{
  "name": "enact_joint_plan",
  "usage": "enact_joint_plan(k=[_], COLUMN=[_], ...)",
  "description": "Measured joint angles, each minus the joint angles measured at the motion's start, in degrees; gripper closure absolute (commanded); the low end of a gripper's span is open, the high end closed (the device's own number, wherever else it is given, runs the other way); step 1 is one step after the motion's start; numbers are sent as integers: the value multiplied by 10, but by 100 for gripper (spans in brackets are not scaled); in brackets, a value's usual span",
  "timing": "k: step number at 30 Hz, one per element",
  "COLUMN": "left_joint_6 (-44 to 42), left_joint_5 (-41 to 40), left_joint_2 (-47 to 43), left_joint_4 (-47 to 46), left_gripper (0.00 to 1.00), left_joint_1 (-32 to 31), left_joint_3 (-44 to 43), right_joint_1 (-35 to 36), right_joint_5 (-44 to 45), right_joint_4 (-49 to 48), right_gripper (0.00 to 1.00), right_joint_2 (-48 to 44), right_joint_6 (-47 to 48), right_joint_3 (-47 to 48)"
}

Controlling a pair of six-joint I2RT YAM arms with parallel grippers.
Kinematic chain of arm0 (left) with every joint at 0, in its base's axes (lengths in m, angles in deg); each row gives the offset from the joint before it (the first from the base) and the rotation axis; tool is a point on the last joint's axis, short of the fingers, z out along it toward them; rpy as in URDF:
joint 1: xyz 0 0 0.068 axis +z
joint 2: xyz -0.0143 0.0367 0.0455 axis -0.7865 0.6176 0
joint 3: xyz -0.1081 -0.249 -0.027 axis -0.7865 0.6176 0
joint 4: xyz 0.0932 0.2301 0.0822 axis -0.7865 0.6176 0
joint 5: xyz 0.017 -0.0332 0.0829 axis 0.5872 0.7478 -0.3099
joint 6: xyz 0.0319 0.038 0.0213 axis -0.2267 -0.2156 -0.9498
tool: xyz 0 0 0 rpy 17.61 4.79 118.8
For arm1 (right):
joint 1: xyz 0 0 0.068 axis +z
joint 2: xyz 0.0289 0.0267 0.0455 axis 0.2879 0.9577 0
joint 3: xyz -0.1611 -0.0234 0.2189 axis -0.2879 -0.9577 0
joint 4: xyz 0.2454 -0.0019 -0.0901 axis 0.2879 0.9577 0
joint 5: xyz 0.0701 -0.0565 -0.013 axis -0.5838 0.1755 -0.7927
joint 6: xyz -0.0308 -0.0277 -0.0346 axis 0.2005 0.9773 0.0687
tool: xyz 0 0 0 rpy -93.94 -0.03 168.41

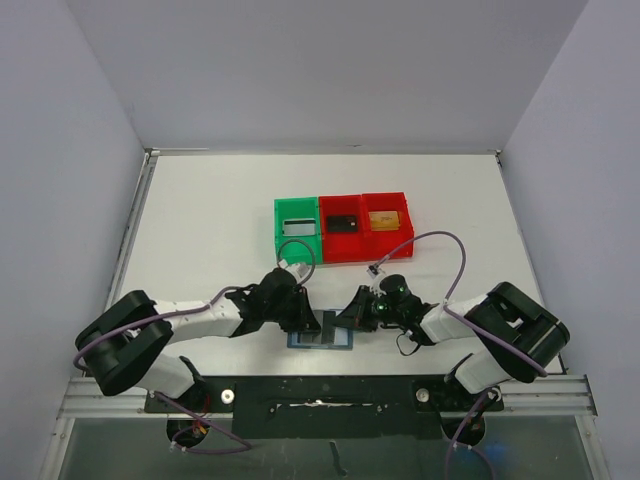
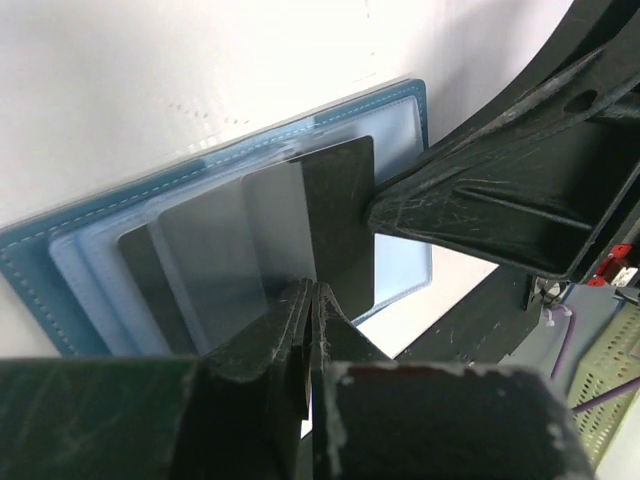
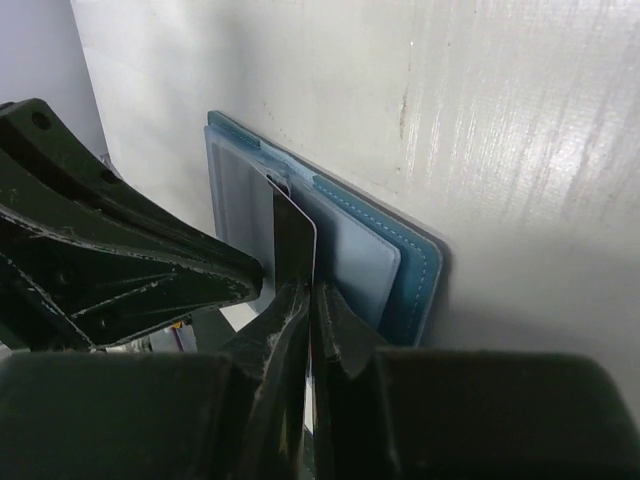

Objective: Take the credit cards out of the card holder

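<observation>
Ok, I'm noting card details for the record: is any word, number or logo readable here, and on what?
No text can be read anywhere.
The dark card: plain face, no print visible.
The blue card holder: only stitching.
Contents of the red bins: too small to read.

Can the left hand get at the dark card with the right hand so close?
Probably yes: the left hand is shut on the dark card at its near edge, over the card holder; the right hand seems to pinch a different edge, not blocking.
</observation>
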Motion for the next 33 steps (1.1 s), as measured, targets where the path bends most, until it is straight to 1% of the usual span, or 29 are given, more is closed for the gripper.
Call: enact_joint_plan(k=[3, 7, 9, 10, 12, 15, 18, 20, 22, 24, 26, 28, 31, 33], left_joint_6=[-2, 0, -1, -3, -11, -23, -29, -29, -29, -29, -32, -34, -35, -35], left_joint_5=[-21, -36, -45, -47, -48, -47, -44, -40, -37, -37, -39, -40, -40, -40], left_joint_2=[6, 1, -13, -23, -41, -45, -35, -24, -16, -10, -11, -14, -21, -23], left_joint_4=[16, 27, 40, 47, 57, 62, 61, 55, 55, 60, 63, 65, 64, 64], left_gripper=[100, 100, 92, 89, 88, 88, 91, 94, 96, 97, 97, 97, 98, 98], left_joint_1=[-16, -23, -24, -24, -24, -24, -24, -24, -24, -25, -27, -28, -28, -28], left_joint_3=[-18, -19, -16, -13, -7, -7, -7, -8, -14, -20, -21, -21, -16, -14], right_joint_1=[-7, -10, -10, -10, -10, -10, -10, -10, -11, -13, -13, -13, -12, -12], right_joint_5=[-11, -19, -20, -20, -20, -22, -23, -23, -24, -27, -30, -33, -43, -48], right_joint_4=[-5, -14, -20, -21, -22, -22, -23, -25, -32, -50, -71, -88, -128, -165], right_gripper=[94, 94, 94, 94, 94, 94, 88, 78, 71, 68, 69, 74, 90, 98], right_joint_2=[2, 11, 11, 11, 11, 11, 11, 11, 11, 11, 13, 23, 49, 68], right_joint_6=[2, 1, 0, -1, 0, 0, -3, -6, -12, -18, -25, -30, -38, -48], right_joint_3=[-1, -1, -3, -4, -5, -5, -5, -7, -10, -16, -23, -25, -27, -34])
